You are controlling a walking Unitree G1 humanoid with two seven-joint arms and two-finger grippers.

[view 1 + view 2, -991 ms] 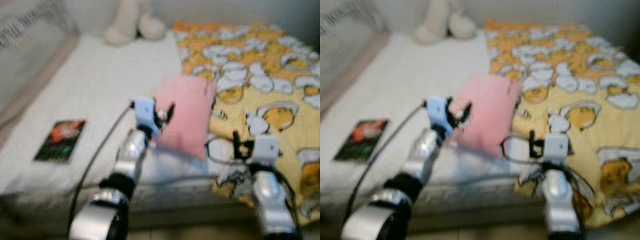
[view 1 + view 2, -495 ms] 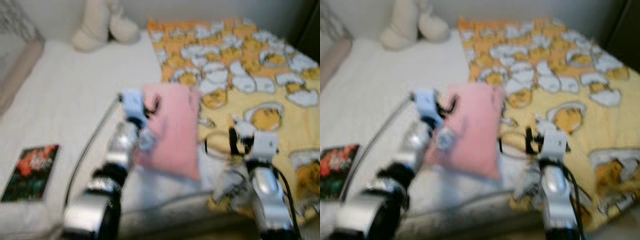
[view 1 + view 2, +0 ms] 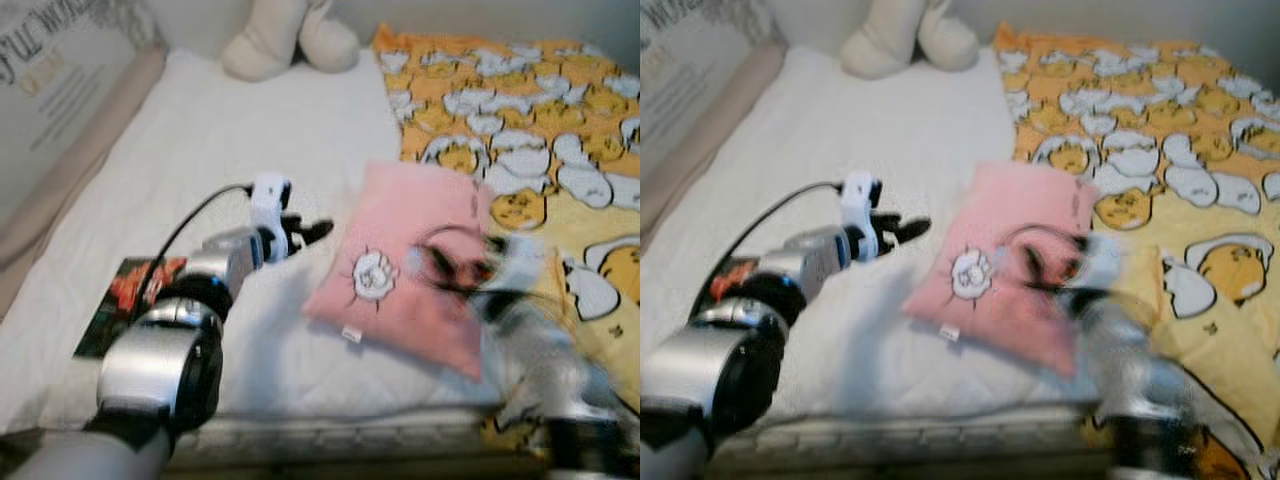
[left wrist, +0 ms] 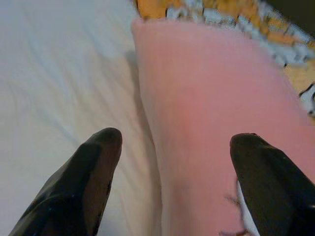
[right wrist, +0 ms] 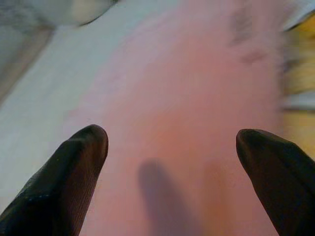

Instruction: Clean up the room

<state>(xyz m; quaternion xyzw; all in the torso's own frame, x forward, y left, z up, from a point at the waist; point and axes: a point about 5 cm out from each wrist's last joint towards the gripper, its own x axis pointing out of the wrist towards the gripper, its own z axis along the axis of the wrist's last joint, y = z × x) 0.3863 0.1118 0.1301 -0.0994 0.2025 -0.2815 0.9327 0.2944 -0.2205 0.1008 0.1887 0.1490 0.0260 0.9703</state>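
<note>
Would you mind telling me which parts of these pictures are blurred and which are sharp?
In both eye views the right arm is smeared by motion blur, while the left pincer and the pink pillow read fairly clearly. The left wrist view is soft, its fingers dark and out of focus. The right wrist view is blurred, with a faint shadow on the pillow.

I could read nothing for certain. The pale panel (image 3: 70, 70) beside the bed carried lettering, too blurred to make out, and the book (image 3: 125, 300) cover's print was unreadable.
</note>
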